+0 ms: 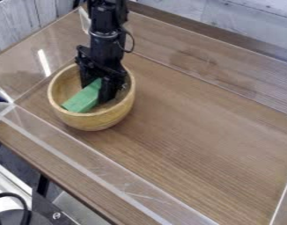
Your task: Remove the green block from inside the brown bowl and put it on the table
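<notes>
Here, one claw (101, 86) reaches into one bowl (76, 116) on the table (193, 132), clenched on one green block (83, 97).

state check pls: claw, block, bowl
claw: down inside the bowl, shut on the green block
green block: still in the bowl, tilted against its wall, not yet lifted out
brown bowl: upright on the table

i have a single camera, set high off one corner and angled down across the table (205, 123). it sits at middle distance, taking in the near clear acrylic wall (99, 171) and the arm (105, 22) at upper left.
</notes>
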Available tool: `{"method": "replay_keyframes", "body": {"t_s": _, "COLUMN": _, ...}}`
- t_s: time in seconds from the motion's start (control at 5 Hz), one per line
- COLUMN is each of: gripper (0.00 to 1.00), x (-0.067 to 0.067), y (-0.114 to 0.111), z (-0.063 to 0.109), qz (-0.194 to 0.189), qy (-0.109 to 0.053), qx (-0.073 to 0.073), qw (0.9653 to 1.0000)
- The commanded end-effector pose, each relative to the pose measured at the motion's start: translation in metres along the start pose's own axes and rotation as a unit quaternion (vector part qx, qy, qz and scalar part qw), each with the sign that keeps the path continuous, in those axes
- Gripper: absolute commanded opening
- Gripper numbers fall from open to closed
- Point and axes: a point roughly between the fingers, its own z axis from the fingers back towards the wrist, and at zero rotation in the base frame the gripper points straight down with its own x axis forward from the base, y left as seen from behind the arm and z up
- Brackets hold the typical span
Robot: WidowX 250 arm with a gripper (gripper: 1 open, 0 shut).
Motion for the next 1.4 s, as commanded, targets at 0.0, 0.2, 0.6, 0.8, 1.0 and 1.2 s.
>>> {"method": "replay_keyframes", "body": {"t_s": 0.0, "gripper": 0.00, "x": 0.005, "y": 0.007, "z": 0.029, "qz": 0.012, "qy": -0.034, "qx": 0.015, "qw": 0.9992}}
{"method": "replay_keyframes", "body": {"t_s": 0.2, "gripper": 0.00, "x": 0.003, "y": 0.005, "z": 0.044, "qz": 0.017, "qy": -0.044, "qx": 0.020, "qw": 0.9987}}
{"method": "replay_keyframes", "body": {"t_s": 0.6, "gripper": 0.00, "x": -0.002, "y": -0.009, "z": 0.113, "qz": 0.029, "qy": -0.096, "qx": 0.033, "qw": 0.9944}}
{"method": "replay_keyframes", "body": {"t_s": 0.8, "gripper": 0.00, "x": -0.001, "y": -0.034, "z": 0.134, "qz": 0.018, "qy": -0.112, "qx": 0.028, "qw": 0.9932}}
{"method": "replay_keyframes", "body": {"t_s": 1.0, "gripper": 0.00, "x": 0.007, "y": -0.076, "z": 0.137, "qz": -0.006, "qy": -0.114, "qx": 0.018, "qw": 0.9933}}
{"method": "replay_keyframes", "body": {"t_s": 1.2, "gripper": 0.00, "x": 0.016, "y": -0.121, "z": 0.126, "qz": -0.035, "qy": -0.108, "qx": 0.007, "qw": 0.9935}}
